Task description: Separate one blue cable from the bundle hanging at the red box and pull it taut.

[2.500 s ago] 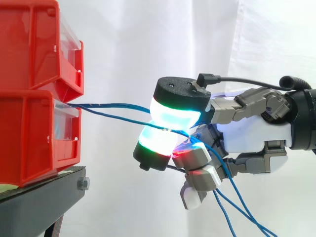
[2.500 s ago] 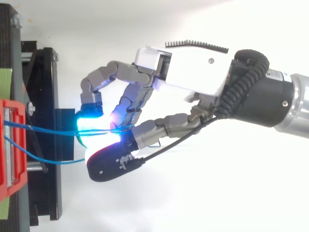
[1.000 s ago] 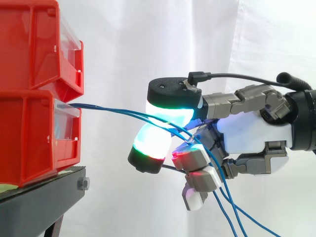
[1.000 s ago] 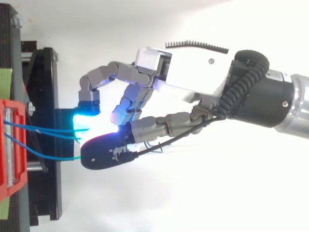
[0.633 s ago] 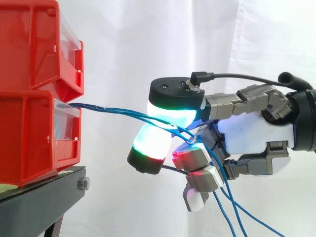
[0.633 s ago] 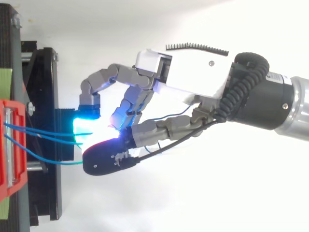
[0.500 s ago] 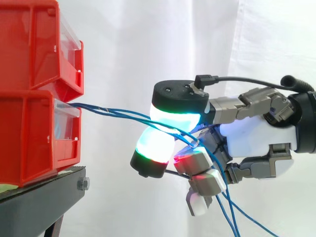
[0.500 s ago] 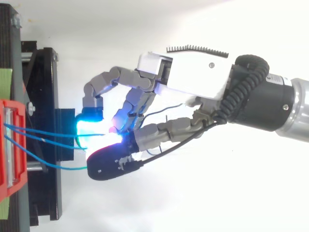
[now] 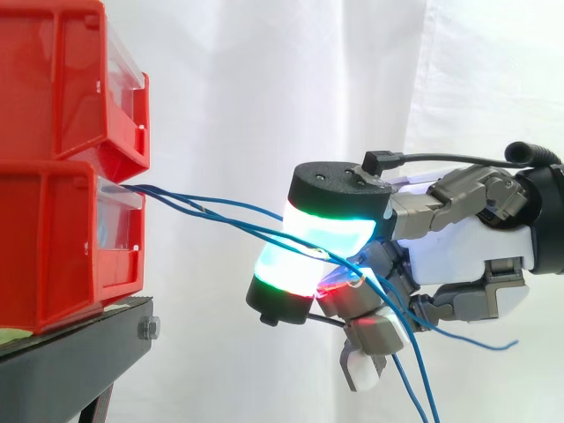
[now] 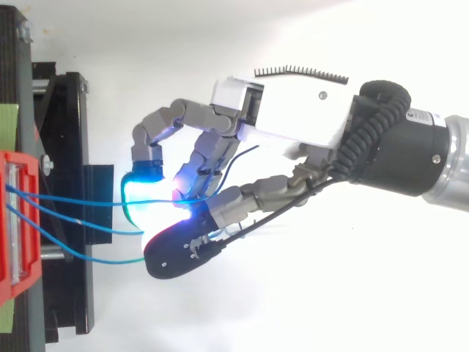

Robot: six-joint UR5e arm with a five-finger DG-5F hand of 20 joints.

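Three thin blue cables [image 9: 196, 207] run from the front of the lower red bin [image 9: 62, 247] rightward to my hand [image 9: 467, 256]. In the side view the thumb's pad, glowing cyan and green, presses down on a lower glowing pad [image 9: 286, 280], and the cables pass between them. Behind the pinch the cables hang down, and one loose end [image 9: 476, 342] sticks out to the right. From above, the uppermost cable [image 10: 73, 199] runs nearly straight into the pinch, while two others sag and end under the thumb. The hand [image 10: 293, 110] is curled, a short way right of the red bin [image 10: 18, 220].
A second red bin [image 9: 62, 79] sits stacked on the lower one, both on a black stand [image 9: 70, 352]. A white curtain hangs behind. In the top view the stand's black bracket [image 10: 66, 147] juts toward the hand, below the cables.
The hand has stayed about as far from the bins, with the pinch kept. A loose end has swung out to the right.
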